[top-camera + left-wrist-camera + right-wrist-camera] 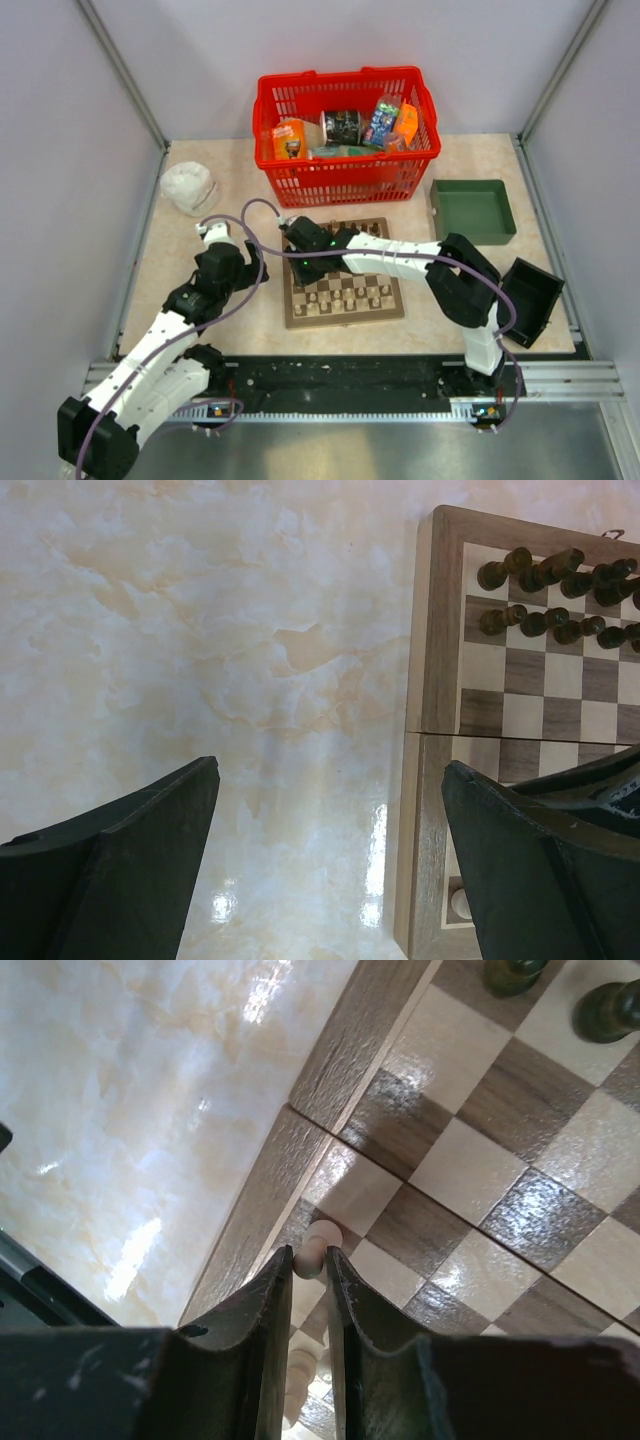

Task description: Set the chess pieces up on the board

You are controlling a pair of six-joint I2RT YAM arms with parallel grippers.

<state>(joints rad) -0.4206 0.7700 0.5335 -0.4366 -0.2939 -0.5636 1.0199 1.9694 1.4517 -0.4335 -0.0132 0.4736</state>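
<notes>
- Grip first: the right gripper [310, 1260] has its jaws drawn in to a narrow slot, and a pale piece [322, 1243] sits pinched between them, its rounded head poking just past the fingertips.
- That piece lies over the board [340, 1050] in the leftmost file, just on the near side of the fold seam and beside the plain border. Its long axis seems to run along the fingers; we cannot tell whether its foot touches the square.
- Another pale shape shows lower in the slot. We cannot tell whether it is a separate piece.
- We judge the home square lies toward the arms' bases, so the carry would be short and straight back along that file.
- The left gripper [330, 770] hangs with its jaws spread wide and nothing in them, over bare table just left of the board. It is the nearer arm to this edge, so it may crowd the right one.
- The dark pieces [530, 623] stand in two rows at the far end, well apart from the grip.
- Beyond the board sit a red basket [345, 135] and a green tray [472, 210], both out of the way.
</notes>
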